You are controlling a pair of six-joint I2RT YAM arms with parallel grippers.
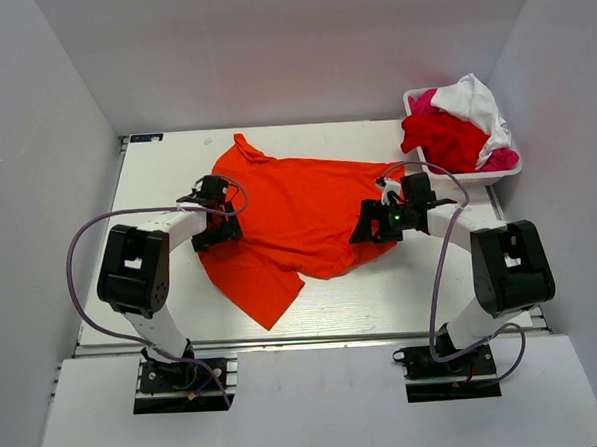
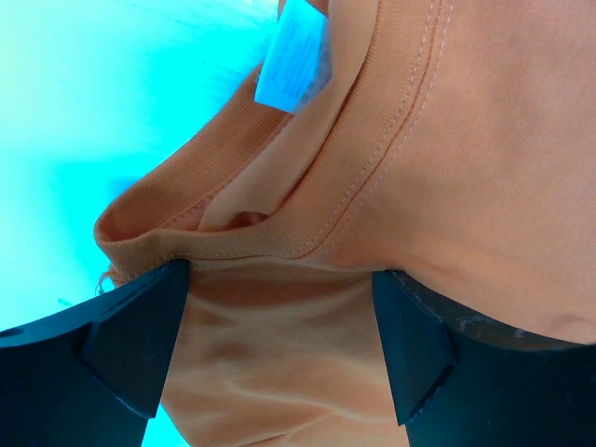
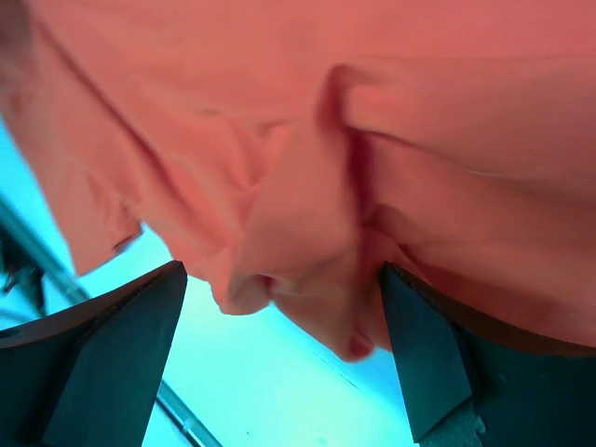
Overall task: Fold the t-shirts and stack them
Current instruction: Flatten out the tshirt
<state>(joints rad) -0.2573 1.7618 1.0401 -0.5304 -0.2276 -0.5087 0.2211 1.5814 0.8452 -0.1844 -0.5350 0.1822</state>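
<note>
I count four t-shirts: orange tee left of the basket; red tee, pink tee, white tee inside it. One basket. Two grippers: left gripper, right gripper.

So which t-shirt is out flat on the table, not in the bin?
The orange t-shirt, spread across the table. The red t-shirt, white t-shirt and magenta-pink t-shirt are heaped in the white bin at far right.

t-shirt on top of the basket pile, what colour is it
The top t-shirt is plain white; it shows best in the top external view.
</note>
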